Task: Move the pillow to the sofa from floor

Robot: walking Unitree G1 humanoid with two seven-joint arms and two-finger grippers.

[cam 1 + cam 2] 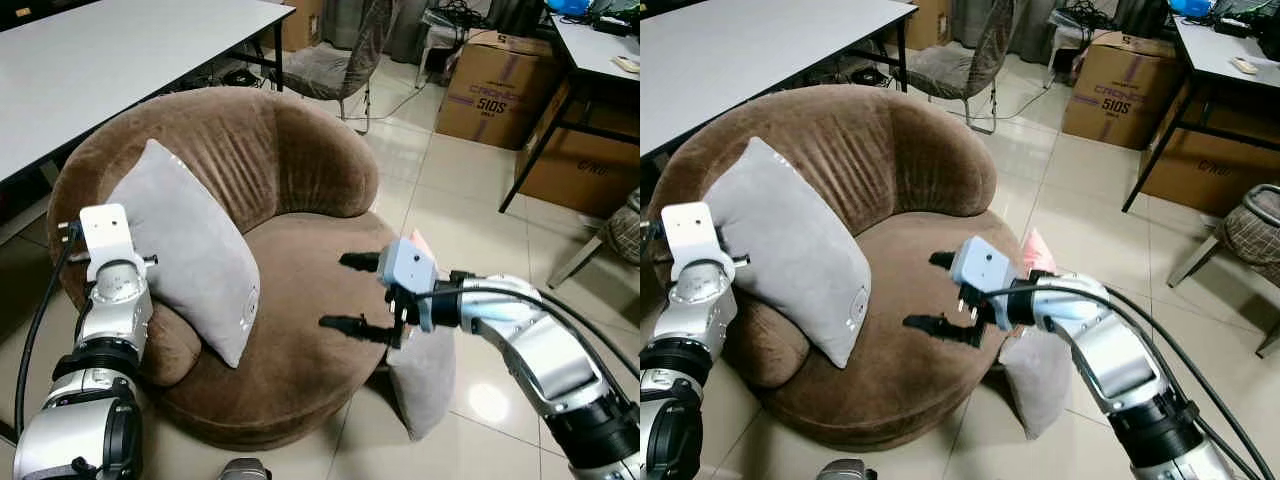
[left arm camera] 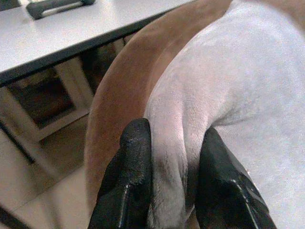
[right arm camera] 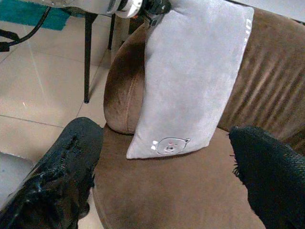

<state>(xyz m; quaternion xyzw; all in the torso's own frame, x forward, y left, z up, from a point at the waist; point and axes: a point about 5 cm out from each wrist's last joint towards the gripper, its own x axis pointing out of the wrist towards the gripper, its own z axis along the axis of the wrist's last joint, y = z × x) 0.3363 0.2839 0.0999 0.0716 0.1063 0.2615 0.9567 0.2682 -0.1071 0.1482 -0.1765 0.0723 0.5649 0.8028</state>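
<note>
The grey pillow (image 1: 190,250) stands propped on the brown sofa (image 1: 300,330), leaning against the backrest and left armrest, its lower corner resting on the seat. It looks soft and light — plush cloth that dents under a pinch and is unlikely to slip, best taken by an edge or corner where the filling is thin. That is how the left gripper (image 2: 174,186) has it: the two black fingers (image 2: 128,181) are pressed onto a fold of the pillow's upper edge, near the sofa's rim. The right gripper (image 1: 362,294) hovers above the front of the seat, fingers spread wide, touching nothing. A second pillow (image 1: 425,375), grey with a pink corner showing, stands on the tiled floor (image 1: 450,200) leaning against the sofa's front right side — just beneath the right arm. Judging by this, one pillow is placed and only needs letting go. A white tabletop (image 1: 120,50) stands behind the sofa, cardboard boxes (image 1: 500,90) farther off.
</note>
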